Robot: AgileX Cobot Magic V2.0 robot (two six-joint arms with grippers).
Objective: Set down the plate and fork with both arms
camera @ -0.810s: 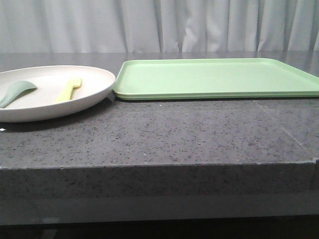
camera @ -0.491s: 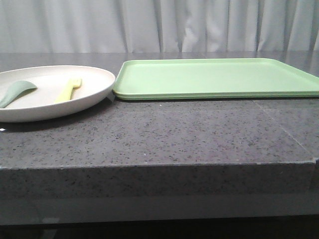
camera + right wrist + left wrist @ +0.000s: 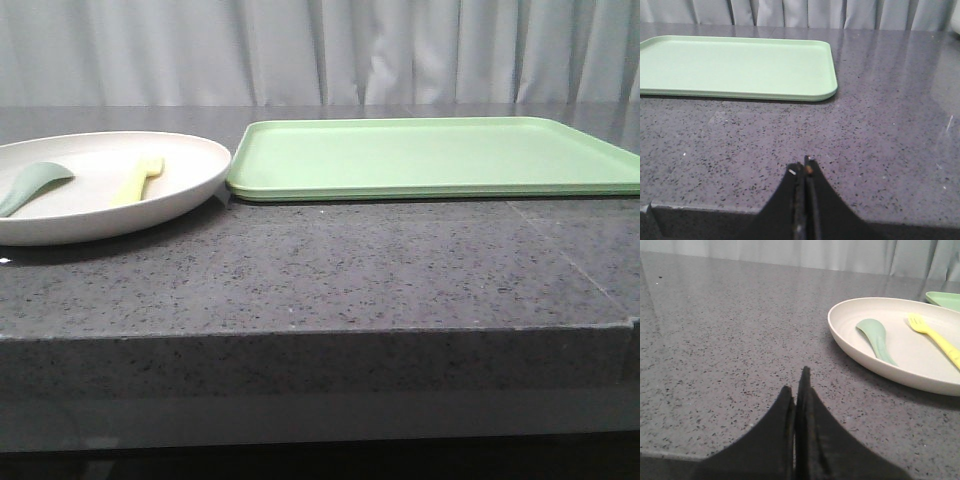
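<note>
The cream-white plate (image 3: 190,180) sits on the dark speckled table at the left, its rim right beside the green tray (image 3: 430,155). The pale yellow fork (image 3: 138,180) lies in the plate, next to a grey-green spoon (image 3: 32,185). The left wrist view shows the plate (image 3: 850,340), fork (image 3: 935,337) and spoon (image 3: 877,337) ahead of my left gripper (image 3: 796,385), which is shut and empty, apart from the plate. My right gripper (image 3: 802,167) is shut and empty over the table's front edge, short of the tray (image 3: 735,67). Neither gripper shows in the front view.
The green tray fills the back right of the table. The table's front edge (image 3: 320,335) runs across the front view, with a chipped corner at the right. Grey curtains hang behind the table.
</note>
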